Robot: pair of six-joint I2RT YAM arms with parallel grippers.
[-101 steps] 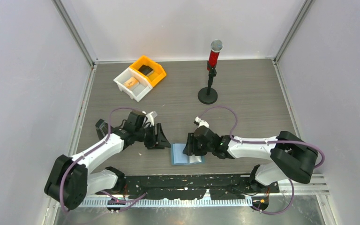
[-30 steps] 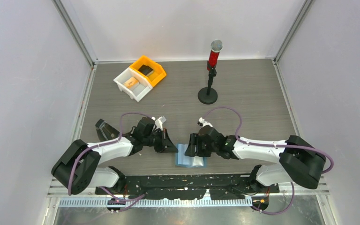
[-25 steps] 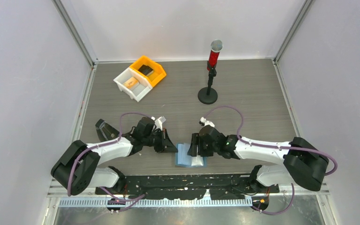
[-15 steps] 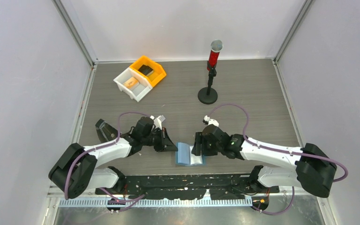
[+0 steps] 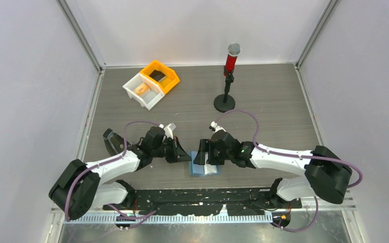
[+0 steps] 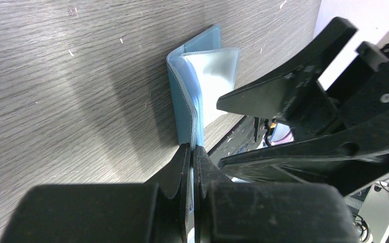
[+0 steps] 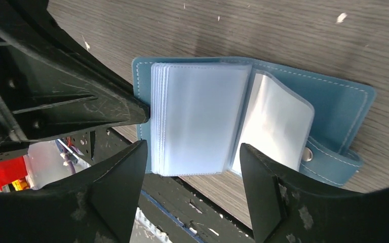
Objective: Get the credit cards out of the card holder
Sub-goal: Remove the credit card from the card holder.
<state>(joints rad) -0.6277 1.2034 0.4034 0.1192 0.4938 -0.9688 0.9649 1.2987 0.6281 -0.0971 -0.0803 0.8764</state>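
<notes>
The light-blue card holder (image 5: 206, 169) lies open near the table's front edge. My left gripper (image 6: 192, 150) is shut on the left edge of its cover (image 6: 184, 104). My right gripper (image 7: 192, 152) hangs open just above the stack of clear sleeves (image 7: 197, 116), one finger on each side, holding nothing. One sleeve (image 7: 276, 126) lies turned over to the right, beside the snap tab (image 7: 329, 162). No card shows in the sleeves. A dark credit card (image 5: 157, 75) lies in the orange bin, and an orange-tan credit card (image 5: 142, 89) in the white bin.
The orange bin (image 5: 169, 80) and the white bin (image 5: 133, 91) stand together at the back left. A red and black microphone stand (image 5: 226, 76) rises at the back centre. The black rail (image 5: 207, 195) with the arm bases runs right below the card holder.
My right gripper has opened wider and risen over the sleeve stack. The left gripper has closed on the card holder's cover.
</notes>
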